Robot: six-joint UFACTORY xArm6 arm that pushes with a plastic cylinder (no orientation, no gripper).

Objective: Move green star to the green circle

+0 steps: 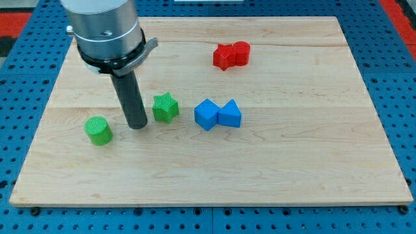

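The green star (166,107) lies on the wooden board a little left of centre. The green circle (98,130), a short cylinder, lies further to the view's left and slightly lower. My tip (138,125) rests on the board between the two, close to the star's left side and a short gap right of the circle. The tip does not touch the star.
Two blue blocks, a cube (207,114) and a triangle (230,114), touch each other right of the green star. Two red blocks (231,55) sit together near the view's top. The wooden board (292,169) lies on a blue pegboard.
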